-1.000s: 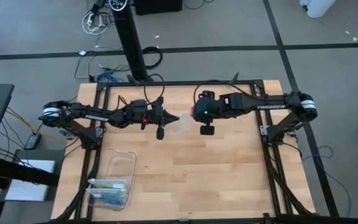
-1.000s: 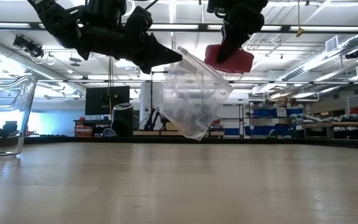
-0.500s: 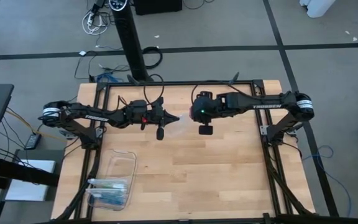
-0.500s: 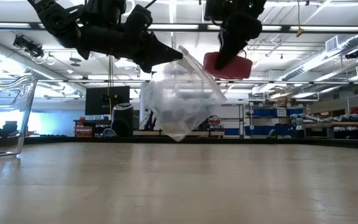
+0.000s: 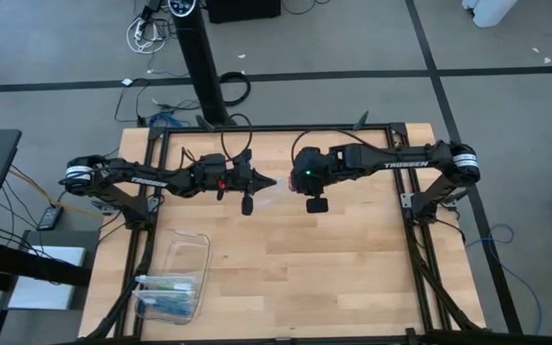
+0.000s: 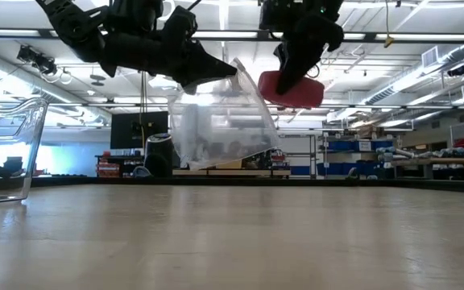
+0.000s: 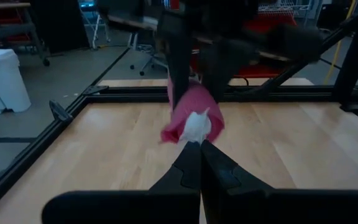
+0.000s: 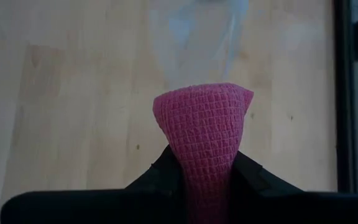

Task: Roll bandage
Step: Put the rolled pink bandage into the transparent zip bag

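Bandage pinched in right hand — apparently just beside left hand.

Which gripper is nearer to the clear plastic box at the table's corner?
Left. The left gripper, shut on the clear bag, hangs mid-table on the clear plastic box's side; the right gripper holds the bandage farther away.
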